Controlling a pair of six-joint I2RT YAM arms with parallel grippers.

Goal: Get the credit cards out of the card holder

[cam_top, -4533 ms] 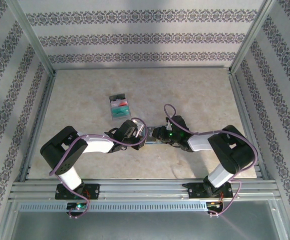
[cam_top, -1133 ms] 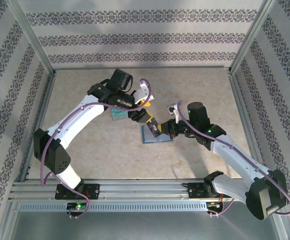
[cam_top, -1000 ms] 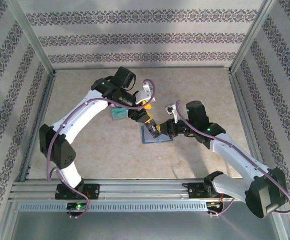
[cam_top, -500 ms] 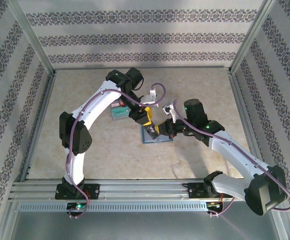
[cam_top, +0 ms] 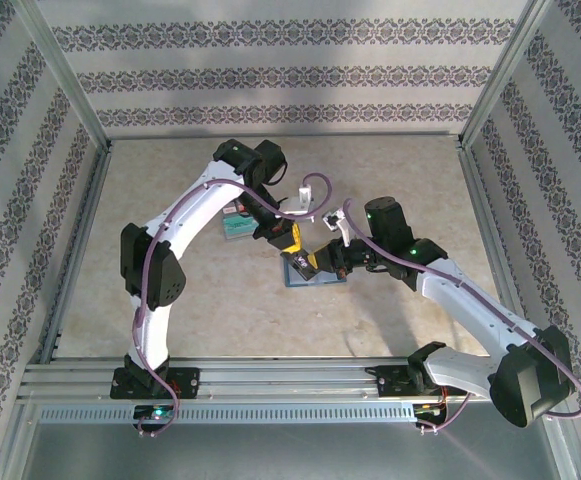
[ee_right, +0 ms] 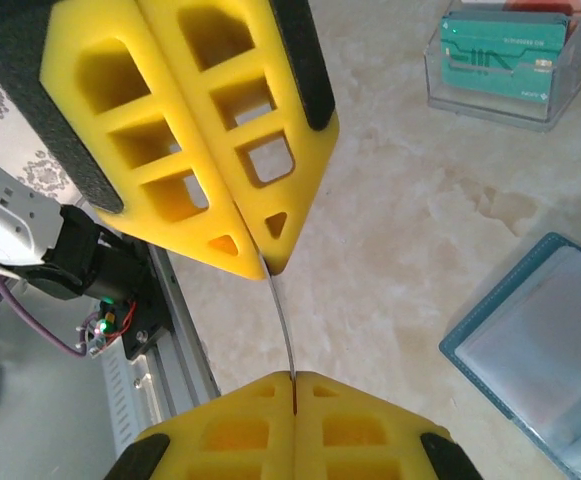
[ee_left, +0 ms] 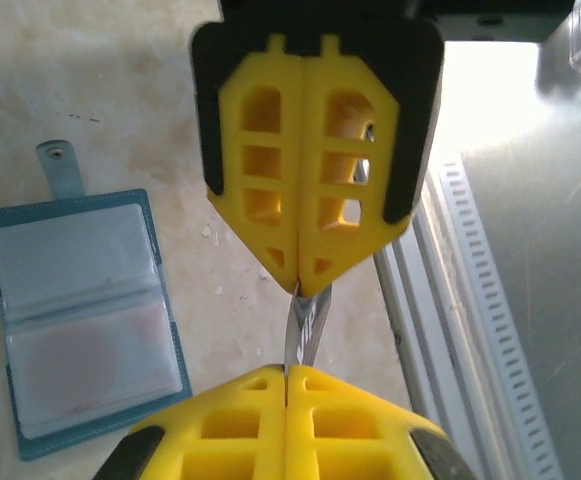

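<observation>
Together, the left gripper (ee_left: 288, 372) and the right gripper (ee_right: 293, 378) each clamp one end of a thin card (ee_left: 300, 325), seen edge-on. Close beside it the card holder (ee_left: 70, 255) lies open; beyond the holder, other cards (ee_right: 500, 55) stand in a clear box (ee_right: 485, 108).

The top camera looks down from above and behind my bases at 6 o'clock, over the whole tabletop (cam_top: 390, 180). The wrist cameras look from very near past my left end effector (ee_left: 287, 372) and right end effector (ee_right: 293, 378). All three views share the card holder (cam_top: 315, 272).
</observation>
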